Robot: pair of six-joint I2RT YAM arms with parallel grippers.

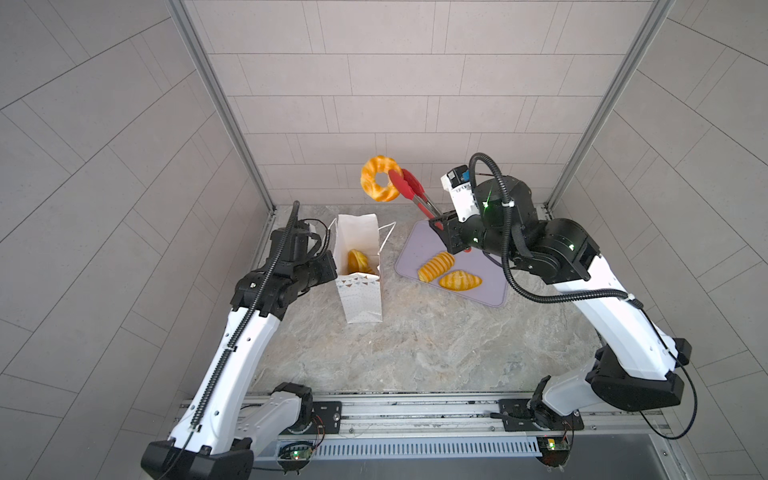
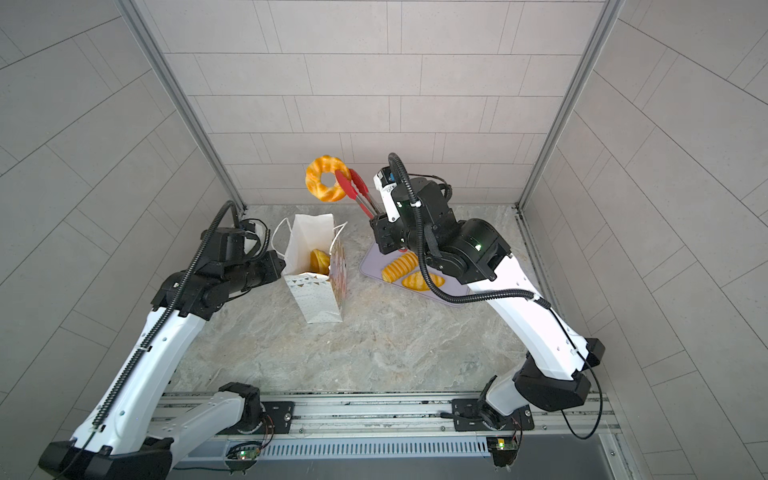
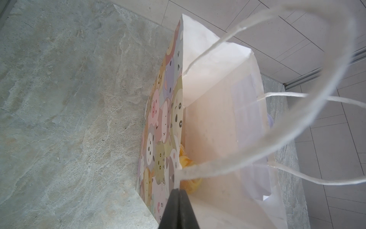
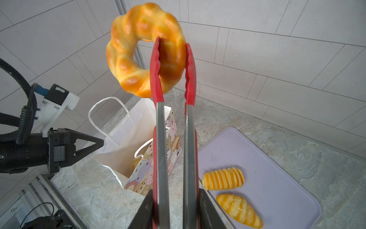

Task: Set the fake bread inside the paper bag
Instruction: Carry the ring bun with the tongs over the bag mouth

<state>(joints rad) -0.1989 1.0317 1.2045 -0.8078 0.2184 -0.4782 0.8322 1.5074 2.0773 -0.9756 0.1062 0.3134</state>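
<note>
Marble bench [image 1: 415, 353] underneath. The bag [image 1: 361, 303] stands upright on it, left pincer [image 3: 178, 193] clamped tight on its rim, I'd say to hold the mouth open and steady. Tray [image 1: 494, 291] near it. Right pincer [image 4: 176, 214] squeezes the tongs [image 4: 161, 148] partway closed so the red tips grip the ring [image 4: 122, 65], held high, looks not yet over the bag. Two loaves [image 4: 222, 178] wait on the tray; some bread [image 1: 357, 259] lies inside the bag.

I have my left gripper [image 3: 178, 193] pinched tight on the white paper bag [image 1: 361, 307] rim and my raised right gripper [image 4: 175, 198] squeezing the red-tipped metal tongs [image 4: 161, 138].
</note>
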